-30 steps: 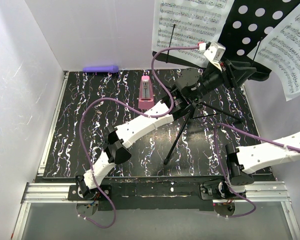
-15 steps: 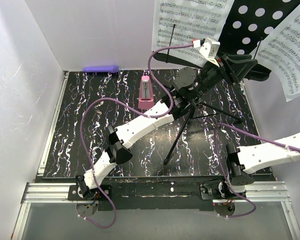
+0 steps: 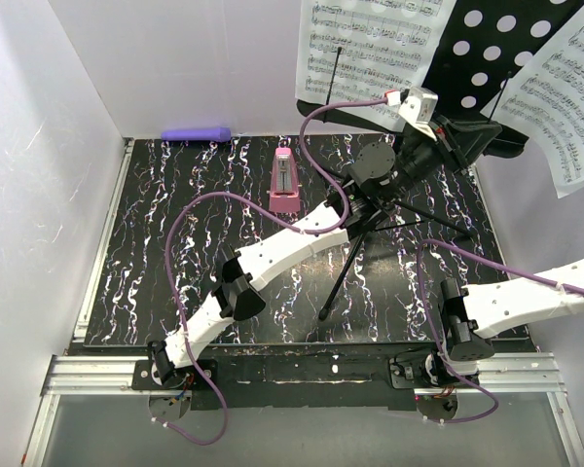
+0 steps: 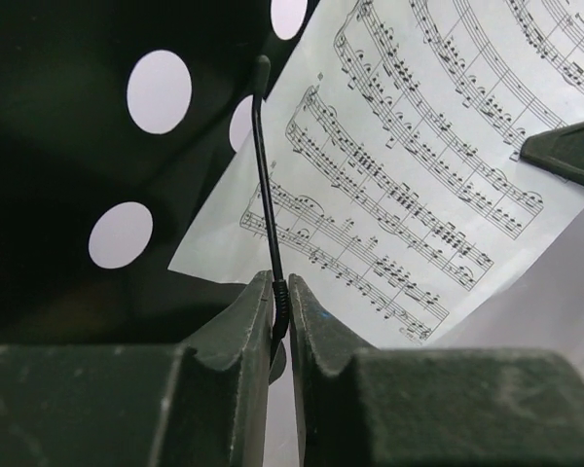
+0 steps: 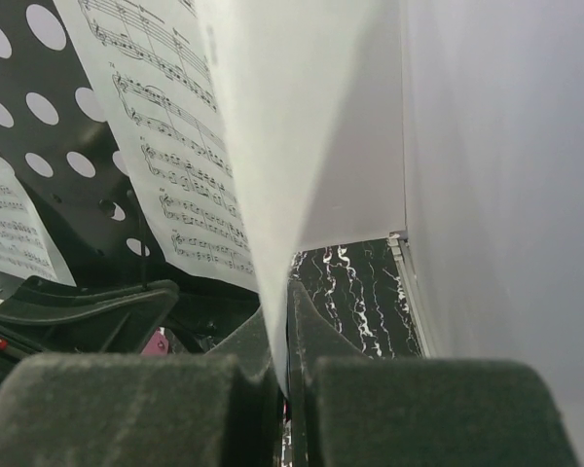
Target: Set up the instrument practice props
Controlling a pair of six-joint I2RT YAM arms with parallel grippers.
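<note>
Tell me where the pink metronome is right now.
In the top view, the pink metronome stands toward the back of the marbled table, right of the purple cylinder, left of the music stand's tripod, just beyond the left arm.

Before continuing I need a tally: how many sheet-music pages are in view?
2. The left page rests on the music stand desk; the right page overhangs its right edge, pinched by the right gripper, beside the wire holder the left gripper clamps. Stacked extras would be hidden.
</note>
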